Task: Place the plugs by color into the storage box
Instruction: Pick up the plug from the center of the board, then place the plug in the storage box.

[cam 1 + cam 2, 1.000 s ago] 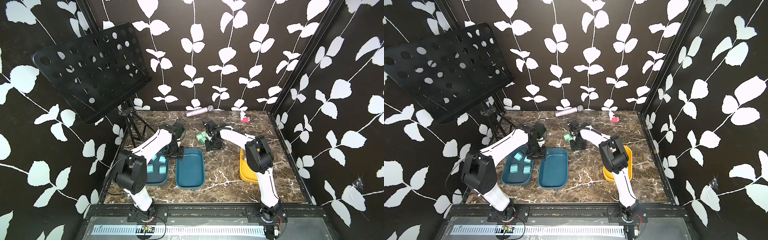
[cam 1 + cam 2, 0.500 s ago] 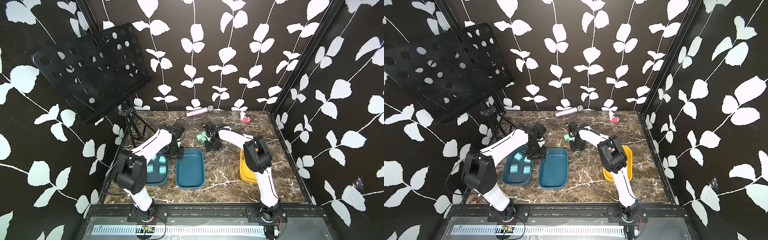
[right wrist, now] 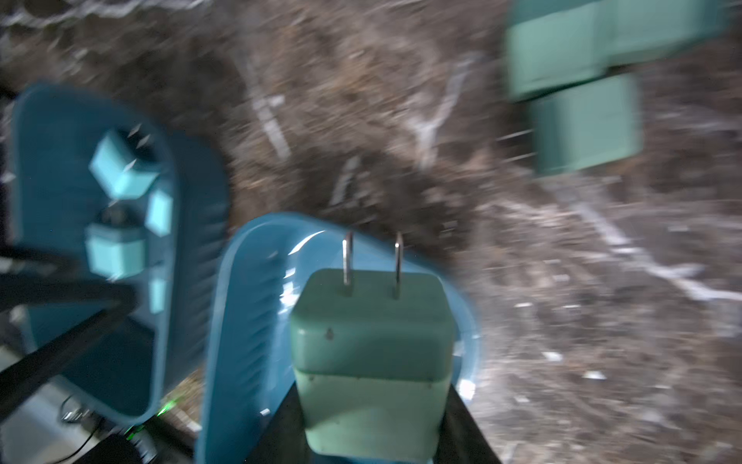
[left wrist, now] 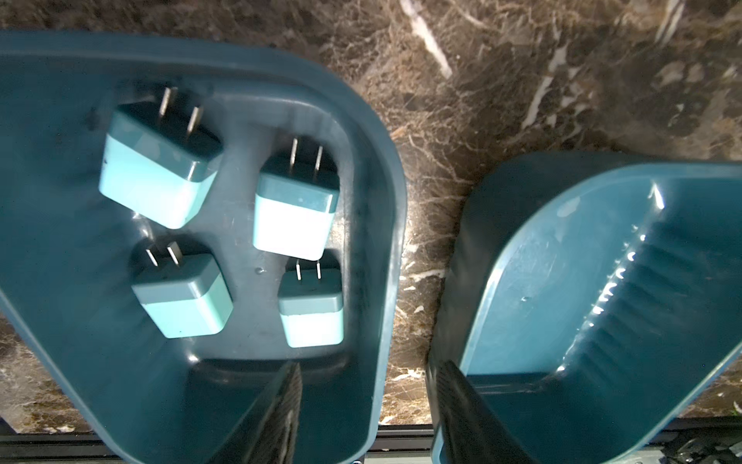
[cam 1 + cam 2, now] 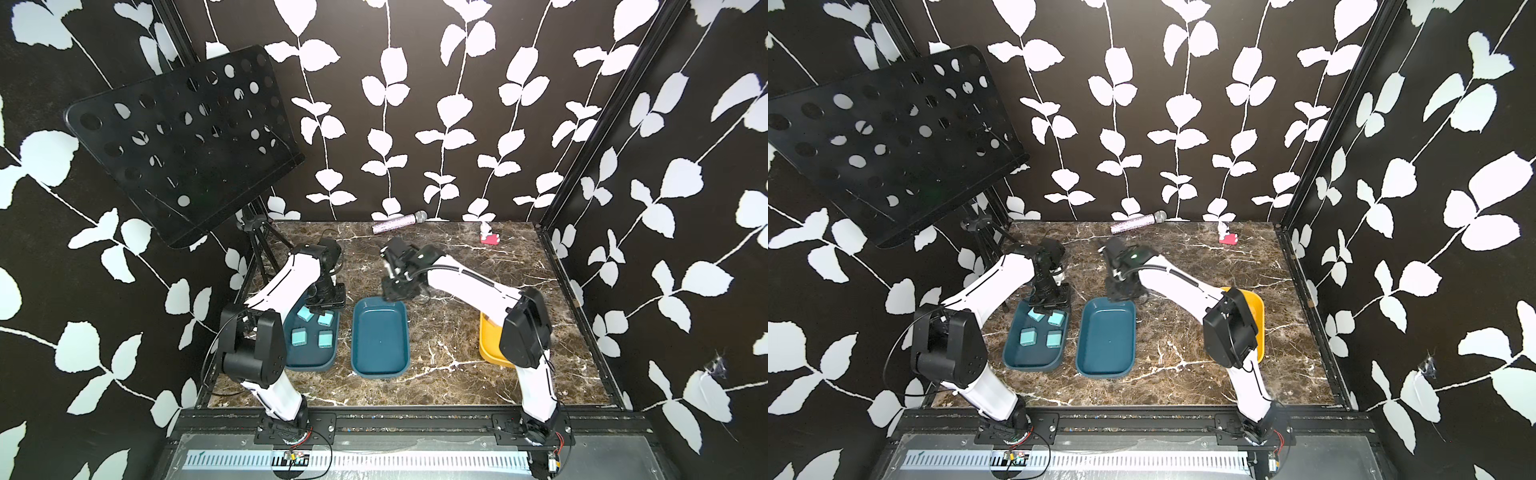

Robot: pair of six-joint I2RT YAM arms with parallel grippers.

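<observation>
Mint-green plug (image 3: 369, 349) sits pinched in my right hand (image 3: 371, 434); I'd lower it well inside the empty teal tray (image 5: 378, 340) before releasing.

- Three trays sit on the tabletop (image 5: 457, 374): the left tray (image 5: 309, 359), the middle tray (image 5: 379, 336) just beside it, and the right tray (image 5: 488, 345) well apart, partly behind the right arm.
- Four plugs (image 5: 298, 336) lie in the left tray, two by two.
- The left fingers (image 4: 281, 413) hang apart above the left tray's far end, on the side toward the middle tray.
- The right fingers (image 3: 273, 438) grip a plug (image 3: 369, 353) above the middle tray's far end.
- More plugs (image 3: 582, 124) lie on the tabletop, apart from the trays.
- A microphone (image 5: 400, 222) lies along the back wall, with a toy figure (image 5: 489, 237) to its right.
- A music stand (image 5: 183, 141) stands at the back left corner.
</observation>
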